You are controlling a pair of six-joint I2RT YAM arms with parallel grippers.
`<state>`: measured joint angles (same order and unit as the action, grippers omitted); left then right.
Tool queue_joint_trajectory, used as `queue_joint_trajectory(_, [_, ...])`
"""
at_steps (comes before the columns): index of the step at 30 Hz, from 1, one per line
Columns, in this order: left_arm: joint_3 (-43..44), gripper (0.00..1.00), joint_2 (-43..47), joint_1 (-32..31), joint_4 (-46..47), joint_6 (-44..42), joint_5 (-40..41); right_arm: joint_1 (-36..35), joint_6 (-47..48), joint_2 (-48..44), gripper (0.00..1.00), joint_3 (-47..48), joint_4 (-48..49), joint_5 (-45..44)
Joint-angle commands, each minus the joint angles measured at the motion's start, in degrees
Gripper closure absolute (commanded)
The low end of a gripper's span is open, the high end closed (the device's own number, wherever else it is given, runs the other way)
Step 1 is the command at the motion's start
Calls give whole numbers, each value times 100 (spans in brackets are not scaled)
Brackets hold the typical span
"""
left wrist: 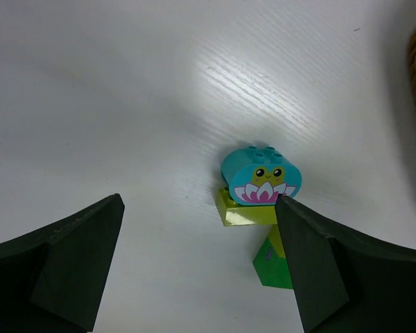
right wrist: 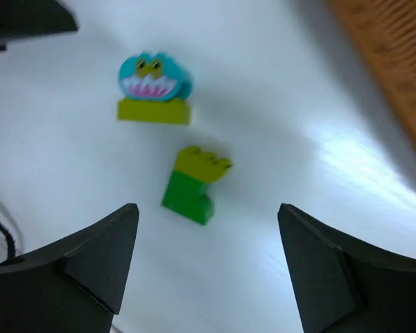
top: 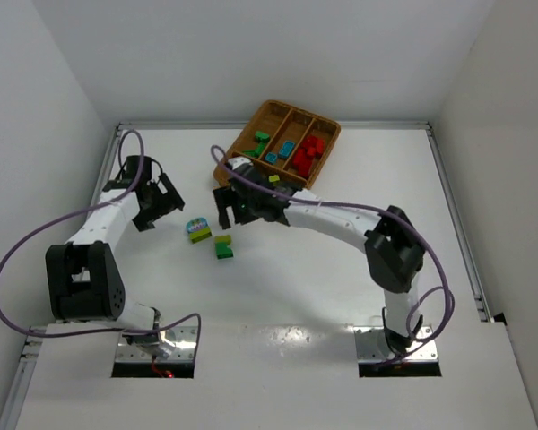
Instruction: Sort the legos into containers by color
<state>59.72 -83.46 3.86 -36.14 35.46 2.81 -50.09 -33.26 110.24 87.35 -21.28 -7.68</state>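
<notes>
I see my left gripper (left wrist: 197, 208) and right gripper (right wrist: 208, 211) both spread, empty, near loose legos (left wrist: 261, 177) on the tabletop (top: 296, 287).

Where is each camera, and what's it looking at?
Top camera: up high behind the robot, looking down at the wicker tray, left arm and right arm.
Left wrist camera: on the left arm, looking past the open left gripper at the frog brick.
Right wrist camera: on the right arm, looking down past the open right gripper at the green-and-lime brick.
Shared: both wrist cameras see the frog brick.
</notes>
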Motion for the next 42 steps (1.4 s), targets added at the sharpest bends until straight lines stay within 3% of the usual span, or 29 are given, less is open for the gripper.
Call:
queue_joint_trajectory(1, [-110,3,251,185,98,321,27,-299,-646,454,18,299,-307,258])
queue_joint_trajectory(10, [-268,3,647,599,98,330,-87,-687,-1201,1254,14,774,-307,-66])
queue_joint_trajectory(20, [-374,3,752,713,151,277,-202,-740,-1201,1790,30,1196,-323,-225])
queue_joint_trajectory(26, [-374,3,752,713,151,171,-263,-845,-1148,2055,51,1530,-606,-533])
queue_joint_trajectory(32, [-321,3,752,713,151,171,-474,-740,-947,1678,66,1013,-606,-585])
queue_joint_trajectory(35, [-155,3,752,538,204,-153,-474,-740,-553,1039,79,320,-12,-236])
queue_joint_trajectory(38, [21,3,691,239,90,-399,-745,-687,-174,126,80,-656,561,108])
queue_joint_trajectory(42, [83,3,612,-104,90,-654,-1948,-424,248,-712,80,-1869,1090,644])
